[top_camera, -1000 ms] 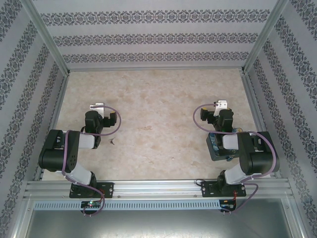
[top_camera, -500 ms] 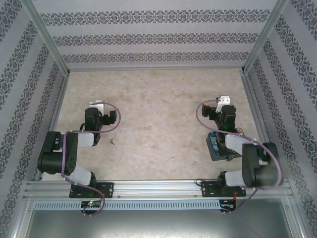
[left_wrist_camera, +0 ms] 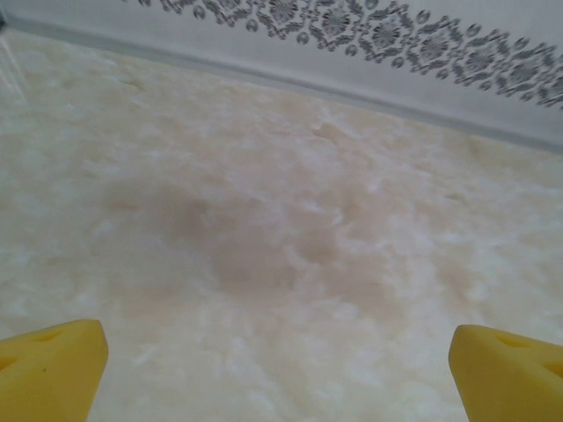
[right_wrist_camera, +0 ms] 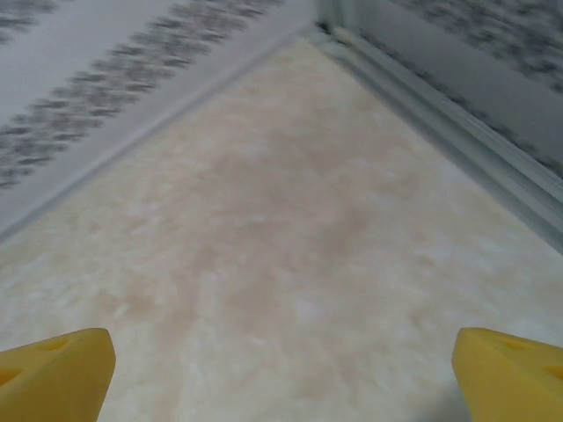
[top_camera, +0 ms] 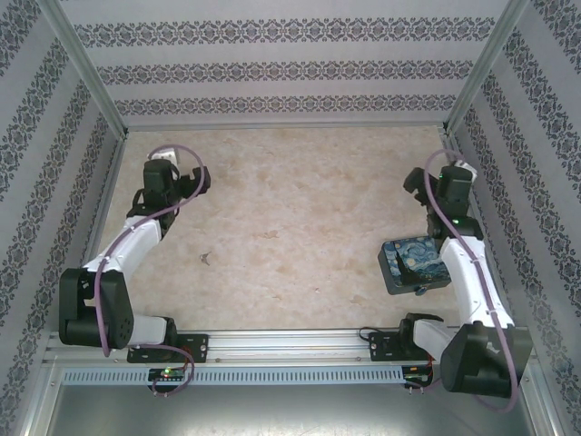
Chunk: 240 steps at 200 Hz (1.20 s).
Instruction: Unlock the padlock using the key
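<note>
Top external view has both arms stretched toward the far corners, left jaws and right jaws spread wide and empty, well apart from the task's things. The key [top_camera: 205, 259] lies flat on the counter [top_camera: 290, 191] near the left base. A speck [top_camera: 419, 289] at the near edge of the box [top_camera: 416, 262] may be the padlock, though it is too small to be sure.

Fetching the key looks like the first step. Set the left jaws over it, descend steeply, and pinch across its thin edges, since a flat metal sliver could skid on this smooth, marbled beige surface. The left wrist view shows yellow wedge pads [left_wrist_camera: 53, 365], apparently soft, which should help. The box is a rounded square printed in swirling blue and yellow.
</note>
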Each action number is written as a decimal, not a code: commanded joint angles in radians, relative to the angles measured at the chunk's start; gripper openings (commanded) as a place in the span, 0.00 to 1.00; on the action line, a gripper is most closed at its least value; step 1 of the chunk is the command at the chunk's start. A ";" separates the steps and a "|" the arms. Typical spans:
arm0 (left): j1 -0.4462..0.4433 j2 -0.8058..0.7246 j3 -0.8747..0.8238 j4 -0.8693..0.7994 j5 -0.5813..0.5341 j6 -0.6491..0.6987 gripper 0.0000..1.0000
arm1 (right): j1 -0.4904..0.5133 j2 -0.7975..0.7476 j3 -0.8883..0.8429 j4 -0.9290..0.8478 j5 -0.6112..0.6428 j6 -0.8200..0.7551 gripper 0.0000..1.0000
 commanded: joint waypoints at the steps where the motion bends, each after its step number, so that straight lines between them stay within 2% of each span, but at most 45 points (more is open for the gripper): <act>1: -0.063 -0.011 0.077 -0.246 0.092 -0.142 1.00 | -0.129 -0.032 0.038 -0.347 0.081 0.102 0.98; 32: -0.188 -0.003 0.118 -0.281 0.103 -0.162 1.00 | -0.383 -0.046 -0.047 -0.380 -0.083 0.159 0.98; 50: -0.258 0.002 0.135 -0.276 0.095 -0.159 1.00 | -0.467 -0.044 -0.086 -0.375 -0.138 0.178 0.98; 95: -0.339 0.025 0.189 -0.289 0.067 -0.169 1.00 | -0.490 -0.012 -0.136 -0.352 -0.181 0.189 0.98; 161: -0.350 0.001 0.165 -0.234 0.062 -0.192 1.00 | -0.489 0.039 -0.174 -0.317 -0.283 0.166 0.98; 178: -0.351 0.000 0.163 -0.233 0.056 -0.194 1.00 | -0.460 0.023 -0.187 -0.317 -0.321 0.183 0.98; 201: -0.351 0.011 0.160 -0.222 0.057 -0.208 1.00 | -0.350 -0.026 -0.211 -0.325 -0.323 0.239 0.98; 222: -0.351 0.032 0.158 -0.210 0.073 -0.227 1.00 | -0.188 -0.092 -0.255 -0.320 -0.286 0.341 0.98; 240: -0.351 0.049 0.159 -0.208 0.090 -0.248 1.00 | -0.010 -0.145 -0.300 -0.296 -0.237 0.467 0.98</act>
